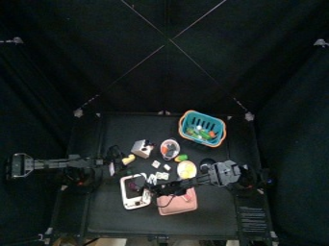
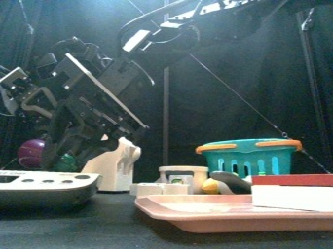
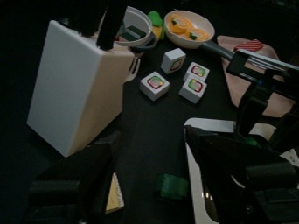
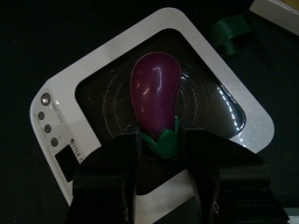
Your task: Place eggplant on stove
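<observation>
A teal basket (image 1: 202,125) with an orange rim is seen at the table's back right; in the front view (image 2: 251,156) what it holds cannot be made out from the side. In the left wrist view a pale bowl (image 3: 191,26) holds orange pieces, and a smaller cup (image 3: 139,24) beside it holds something green. A pink tray (image 2: 208,211) lies at the front right, with a white-and-red block (image 2: 294,192) on it. Four small white cubes (image 3: 177,75) with coloured faces are grouped near the bowl, beside a tall white block (image 3: 75,83).

The eggplant (image 4: 153,87) is glossy purple, elongated and rounded, with a green stalk cap at the end nearest the jaws. It is laid on the dark grey panel of the stove (image 4: 100,61), a white rounded block with a row of small buttons along one edge. From above, the stove (image 1: 134,192) is found at the table's front left.

The right gripper (image 4: 158,166) is held directly over the stove, its jaws spread on either side of the eggplant's green cap; whether the cap is still touched by them cannot be told. The left gripper (image 3: 152,184) is held low above the table near the stove; its jaws are parted.
</observation>
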Motion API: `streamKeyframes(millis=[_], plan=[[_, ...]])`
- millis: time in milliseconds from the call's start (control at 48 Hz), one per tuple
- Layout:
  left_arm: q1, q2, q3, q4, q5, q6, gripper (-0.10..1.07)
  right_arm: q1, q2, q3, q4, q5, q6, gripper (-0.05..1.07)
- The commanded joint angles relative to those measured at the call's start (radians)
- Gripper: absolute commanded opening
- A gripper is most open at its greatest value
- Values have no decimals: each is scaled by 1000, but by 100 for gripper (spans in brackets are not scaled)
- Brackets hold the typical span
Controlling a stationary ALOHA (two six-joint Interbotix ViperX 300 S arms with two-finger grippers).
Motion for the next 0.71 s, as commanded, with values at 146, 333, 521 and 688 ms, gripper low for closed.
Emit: streamKeyframes(millis=[146,333,521,688], plan=[[-2,2,-14,-2,-9,2,94,-3,-26,-21,-3,0,0,76],[-2,2,-12,-2,-9,2,94,-5,-29,-21,2,8,0,80],[-2,2,-12,-2,-9,2,94,0,-38,-29,2,8,0,81],[-2,2,-12,-2,-9,2,94,2,-48,-40,0,18,0,81]])
